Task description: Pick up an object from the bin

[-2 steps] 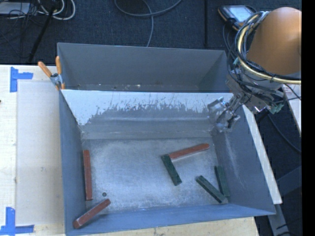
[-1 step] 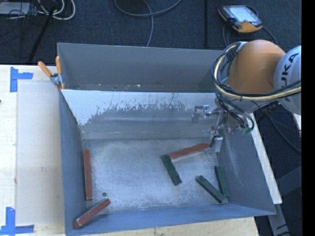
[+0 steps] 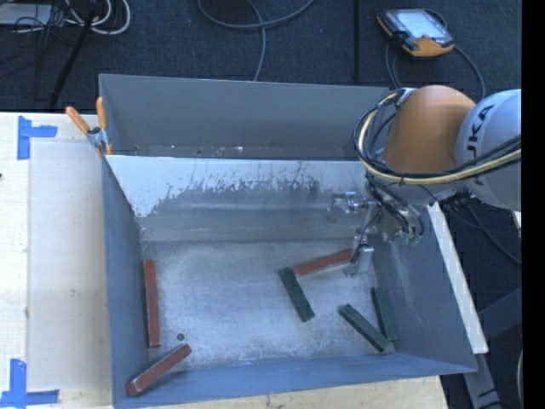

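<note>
My gripper [image 3: 358, 254] hangs low at the right side of the bin, below the orange wrist cover. Its tip sits at the right end of a reddish-brown flat stick [image 3: 319, 265], which lies slightly slanted on the bin floor; whether they touch I cannot tell. Just below and left of that stick lies a dark green stick [image 3: 297, 294], set diagonally. Two more dark green sticks, one slanted [image 3: 364, 327] and one nearly upright [image 3: 380, 311], lie below the gripper by the right wall.
Along the left wall lies a long reddish-brown stick [image 3: 152, 302], and another one [image 3: 159, 370] rests in the front left corner. A small dark speck [image 3: 180, 338] lies between them. The arm comes in over the right rim.
</note>
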You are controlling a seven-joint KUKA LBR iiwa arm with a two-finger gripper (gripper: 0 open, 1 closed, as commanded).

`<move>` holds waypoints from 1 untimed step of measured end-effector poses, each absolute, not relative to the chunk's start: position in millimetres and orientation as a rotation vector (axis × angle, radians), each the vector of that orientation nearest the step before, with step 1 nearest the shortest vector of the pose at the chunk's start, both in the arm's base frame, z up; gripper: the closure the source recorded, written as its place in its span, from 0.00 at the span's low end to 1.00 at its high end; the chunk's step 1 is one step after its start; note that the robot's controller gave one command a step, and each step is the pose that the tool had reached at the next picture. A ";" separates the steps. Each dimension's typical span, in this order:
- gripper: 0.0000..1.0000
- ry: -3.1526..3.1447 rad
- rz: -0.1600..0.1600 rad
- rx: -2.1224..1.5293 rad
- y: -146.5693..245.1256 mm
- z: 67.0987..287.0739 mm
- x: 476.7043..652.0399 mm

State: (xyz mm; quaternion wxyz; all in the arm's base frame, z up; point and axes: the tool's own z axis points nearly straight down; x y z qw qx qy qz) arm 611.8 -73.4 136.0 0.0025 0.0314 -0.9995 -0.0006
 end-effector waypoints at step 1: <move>0.00 -3.141 0.003 0.237 -63.3 111.3 606.7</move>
